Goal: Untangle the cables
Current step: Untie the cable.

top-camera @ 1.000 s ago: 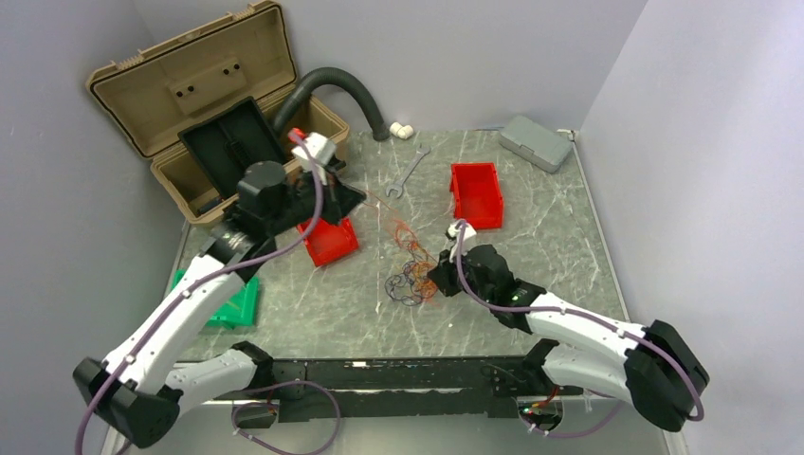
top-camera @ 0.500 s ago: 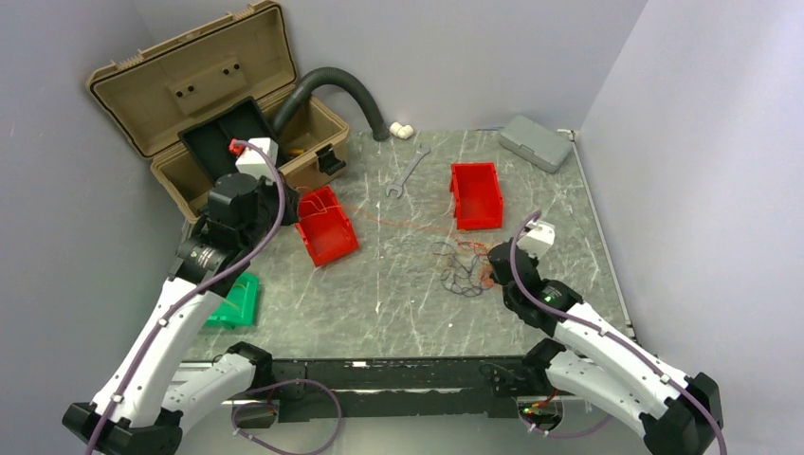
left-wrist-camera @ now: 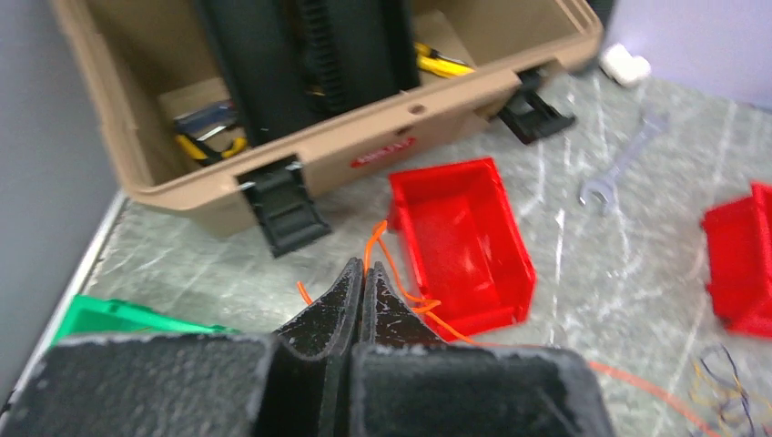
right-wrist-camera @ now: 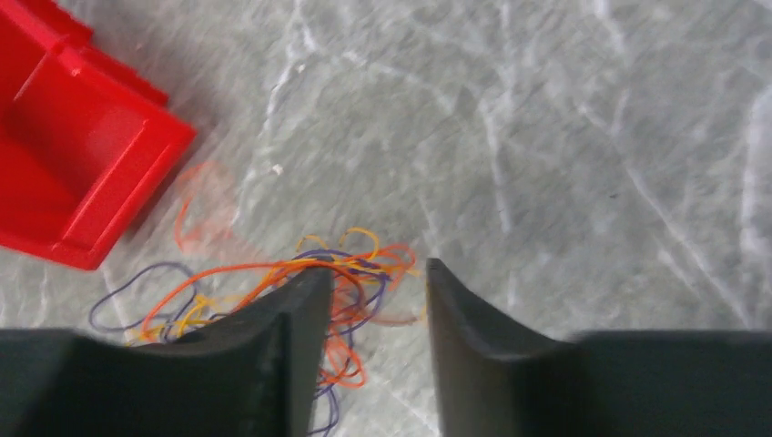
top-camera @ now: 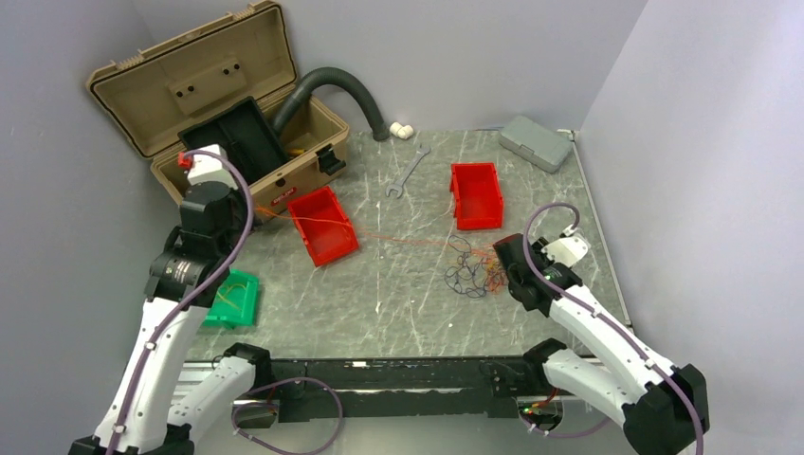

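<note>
Nearest, the right gripper (right-wrist-camera: pixel 371 273) stands released, its two black fingers apart over the tangle of thin orange, yellow and dark purple cables (top-camera: pixel 471 271). The tangle lies on the grey marbled table (top-camera: pixel 398 294), close to the right arm. From it one orange strand (left-wrist-camera: pixel 373 248) runs leftward across a red plastic bin (top-camera: pixel 322 226) to the left gripper (left-wrist-camera: pixel 362 273), which is clenched on that strand. Farther back lie a second red bin (top-camera: pixel 476 194), a steel wrench (top-camera: pixel 408 171) and an open tan toolbox (left-wrist-camera: pixel 382 150).
</note>
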`<state>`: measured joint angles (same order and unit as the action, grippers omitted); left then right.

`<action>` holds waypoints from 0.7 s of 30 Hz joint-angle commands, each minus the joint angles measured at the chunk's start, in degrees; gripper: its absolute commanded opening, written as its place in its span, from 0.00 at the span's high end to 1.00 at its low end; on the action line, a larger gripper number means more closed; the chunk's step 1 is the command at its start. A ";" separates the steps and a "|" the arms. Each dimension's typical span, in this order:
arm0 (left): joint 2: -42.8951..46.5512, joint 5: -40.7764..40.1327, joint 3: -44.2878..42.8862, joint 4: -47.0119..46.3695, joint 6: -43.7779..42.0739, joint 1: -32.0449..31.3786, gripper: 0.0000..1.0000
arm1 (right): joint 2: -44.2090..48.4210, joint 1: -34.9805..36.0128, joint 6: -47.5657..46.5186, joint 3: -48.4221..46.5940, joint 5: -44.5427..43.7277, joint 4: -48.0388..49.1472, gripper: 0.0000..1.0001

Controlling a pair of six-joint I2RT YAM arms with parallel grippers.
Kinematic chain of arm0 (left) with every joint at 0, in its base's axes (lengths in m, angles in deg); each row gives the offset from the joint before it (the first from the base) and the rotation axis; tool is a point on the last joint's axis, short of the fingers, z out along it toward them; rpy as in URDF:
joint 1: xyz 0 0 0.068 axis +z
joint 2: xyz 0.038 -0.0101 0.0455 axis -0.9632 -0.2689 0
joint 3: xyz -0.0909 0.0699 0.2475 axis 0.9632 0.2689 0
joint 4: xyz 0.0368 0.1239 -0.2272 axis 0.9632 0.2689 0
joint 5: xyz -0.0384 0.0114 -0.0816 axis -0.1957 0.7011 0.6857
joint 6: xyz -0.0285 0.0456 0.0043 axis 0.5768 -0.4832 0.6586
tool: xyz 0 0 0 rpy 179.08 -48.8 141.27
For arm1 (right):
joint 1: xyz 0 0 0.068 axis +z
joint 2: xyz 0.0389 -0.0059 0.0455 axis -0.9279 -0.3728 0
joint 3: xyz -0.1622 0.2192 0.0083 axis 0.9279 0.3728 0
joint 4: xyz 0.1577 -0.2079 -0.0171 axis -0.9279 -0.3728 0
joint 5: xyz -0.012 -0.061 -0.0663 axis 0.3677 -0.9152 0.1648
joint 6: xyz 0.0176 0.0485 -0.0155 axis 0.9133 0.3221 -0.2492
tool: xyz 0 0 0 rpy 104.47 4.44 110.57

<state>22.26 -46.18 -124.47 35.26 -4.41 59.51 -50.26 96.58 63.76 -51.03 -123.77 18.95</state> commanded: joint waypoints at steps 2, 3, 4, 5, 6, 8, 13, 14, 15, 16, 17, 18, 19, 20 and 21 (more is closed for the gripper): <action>2.34 -1.18 -0.73 -2.08 -1.80 3.12 1.00 | 3.48 -2.14 -10.96 0.41 -1.33 3.01 0.29; 2.76 2.43 0.18 -4.24 -2.35 3.12 1.00 | 4.12 -2.16 -14.74 0.29 0.07 4.81 0.23; 3.50 6.22 1.32 -6.25 -3.11 3.12 1.00 | 5.07 -2.19 -21.67 0.46 3.01 7.61 0.18; 4.06 11.04 2.61 -8.47 -3.91 3.12 1.00 | 6.19 -2.19 -27.37 0.81 5.91 11.01 0.15; 4.43 15.94 3.74 -10.63 -4.67 3.12 1.00 | 7.37 -2.19 -32.67 1.10 9.79 14.01 0.12; 4.32 24.23 4.68 -13.29 -5.96 3.12 1.00 | 9.82 -2.23 -42.98 1.98 20.65 20.12 0.09; 2.41 32.96 3.13 -13.53 -7.19 3.12 1.00 | 9.41 -2.02 -50.73 1.62 43.65 27.24 0.07; 2.13 34.76 2.85 -13.43 -7.37 3.12 1.00 | 6.76 -2.01 -50.81 0.86 46.83 27.80 0.07; 1.79 36.03 2.59 -13.35 -7.51 3.12 1.00 | 4.84 -1.90 -50.92 -0.26 49.74 28.24 0.07; 1.45 37.61 2.45 -13.17 -7.52 3.12 1.00 | 2.72 -1.45 -51.59 -0.94 52.74 28.84 0.08; 0.99 39.24 2.35 -13.07 -7.67 3.12 1.00 | 0.95 -0.71 -52.34 -1.55 54.49 29.56 0.08; 0.36 41.07 2.39 -13.00 -7.82 3.12 1.00 | -0.70 0.37 -52.81 -1.99 54.77 30.14 0.08; -0.56 42.64 2.09 -12.04 -7.98 3.12 1.00 | -2.08 1.29 -53.50 -2.52 54.55 30.59 0.08; -1.64 43.93 1.84 -11.08 -8.04 3.04 1.00 | -3.40 1.95 -53.98 -3.13 54.32 30.88 0.07; -2.79 45.15 1.75 -10.40 -8.00 3.03 1.00 | -4.54 2.37 -54.30 -3.65 54.10 31.10 0.08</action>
<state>22.23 -10.40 -120.25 24.88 -10.95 62.48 -51.55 96.80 14.47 -51.08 -76.97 45.39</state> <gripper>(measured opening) 0.012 0.924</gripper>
